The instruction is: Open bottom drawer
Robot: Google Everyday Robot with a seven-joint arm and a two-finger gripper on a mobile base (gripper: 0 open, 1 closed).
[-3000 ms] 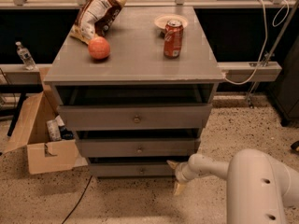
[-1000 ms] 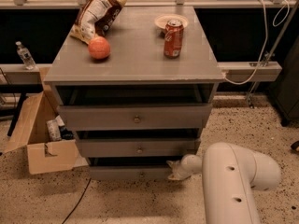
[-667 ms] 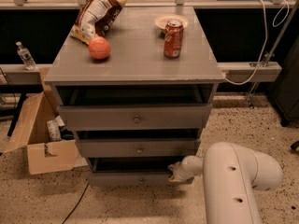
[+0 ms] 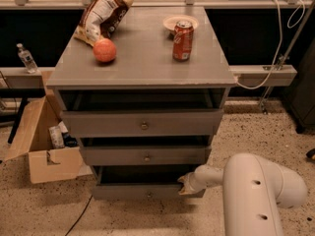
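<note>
Down low, bottom drawer point(image 4: 129, 191) long axis left-right, front toward camera, tool point(image 4: 186, 185) at its right end, grip unreadable.

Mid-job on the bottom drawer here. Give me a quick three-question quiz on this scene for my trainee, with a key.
1. Multiple choice: where is the claw? A) on the top drawer's knob; B) at the right end of the bottom drawer, by its upper edge; C) inside the cardboard box.
2. True or false: the soda can stands upright on the cabinet top.
3. Short answer: how many drawer fronts does the cabinet show?
Key: 1 B; 2 true; 3 three.
</note>
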